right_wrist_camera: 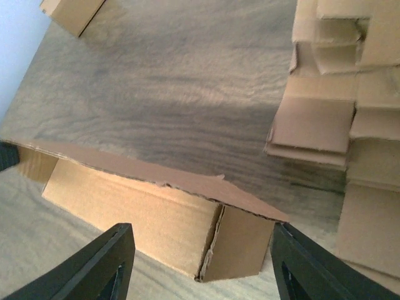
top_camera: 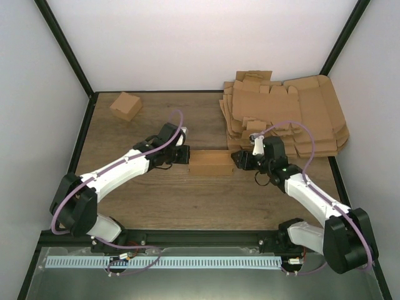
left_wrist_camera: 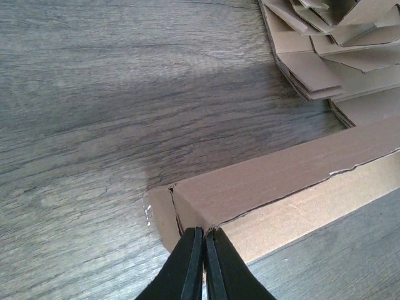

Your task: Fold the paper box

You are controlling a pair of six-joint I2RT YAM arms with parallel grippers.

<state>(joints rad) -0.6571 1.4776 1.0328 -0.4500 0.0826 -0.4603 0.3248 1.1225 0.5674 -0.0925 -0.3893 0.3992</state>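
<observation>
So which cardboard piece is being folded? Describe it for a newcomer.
On the wooden table, look mid-table where both arms meet. The paper box is the long, low brown carton between the left pincer and right pincer. The flat blanks lie stacked far right and the small box far left, both untouched.

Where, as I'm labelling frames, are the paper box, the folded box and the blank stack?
paper box (top_camera: 211, 167): top view, its near wall.
folded box (top_camera: 127, 102): top view, its top face.
blank stack (top_camera: 312, 112): top view, the top sheet.
</observation>
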